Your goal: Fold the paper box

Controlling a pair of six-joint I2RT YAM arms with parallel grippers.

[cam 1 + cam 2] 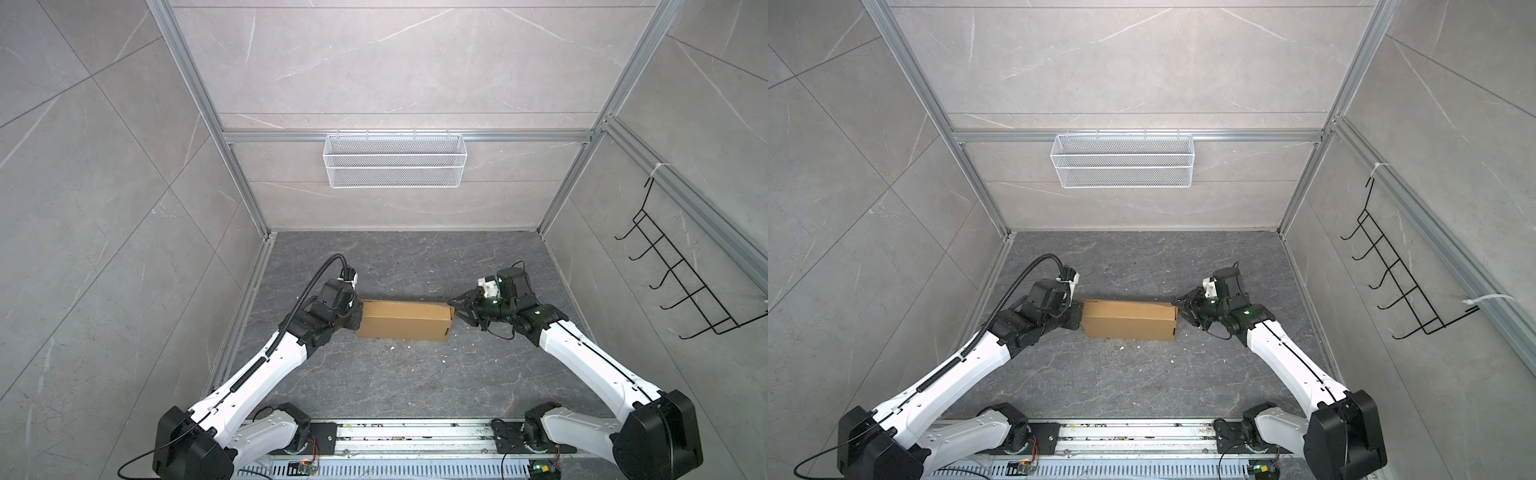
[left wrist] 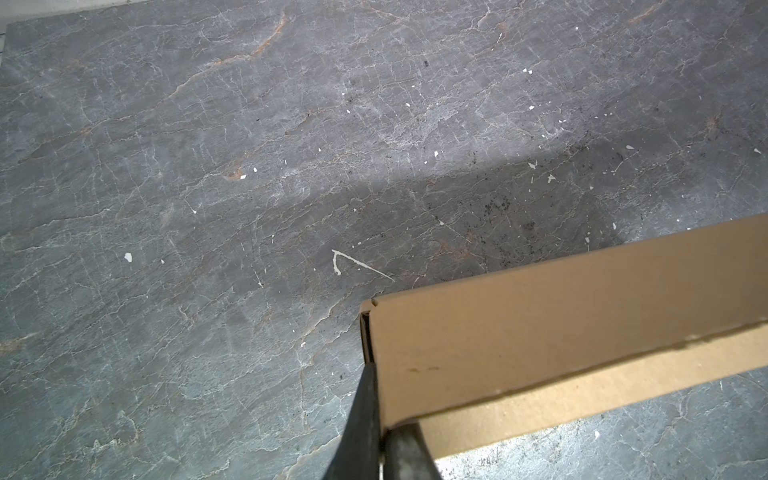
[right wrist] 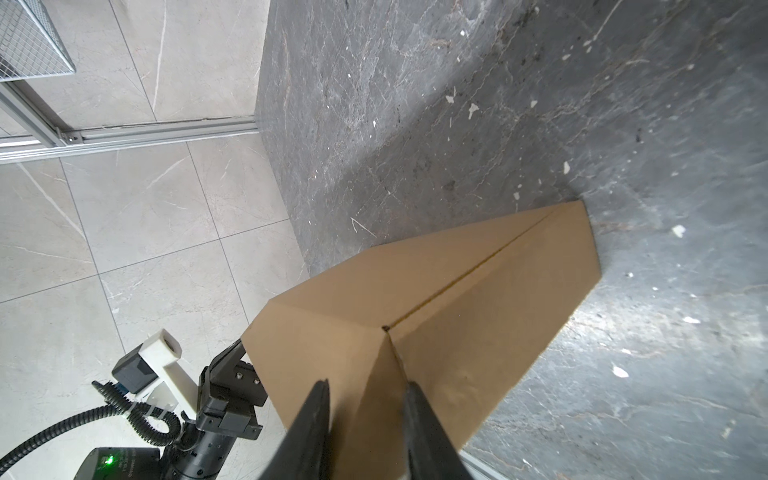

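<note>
The paper box (image 1: pixel 403 320) (image 1: pixel 1127 320) is plain brown cardboard, folded up into a long closed shape, and lies on the dark stone table in both top views. My left gripper (image 1: pixel 355 321) (image 1: pixel 1077 318) is at its left end, largely hidden under the wrist. In the left wrist view my left gripper (image 2: pixel 380 415) is shut, pinching the thin cardboard edge at the box (image 2: pixel 540 332) corner. My right gripper (image 1: pixel 456 311) (image 1: pixel 1179 311) is at the right end. In the right wrist view my right gripper (image 3: pixel 365 384) has its fingers parted in front of the box (image 3: pixel 457 299) end.
A white mesh basket (image 1: pixel 395 160) hangs on the back wall and a black wire hook rack (image 1: pixel 681 282) on the right wall. Small white crumbs (image 1: pixel 390 348) dot the table near the box. An aluminium rail (image 1: pixel 415 432) runs along the front edge.
</note>
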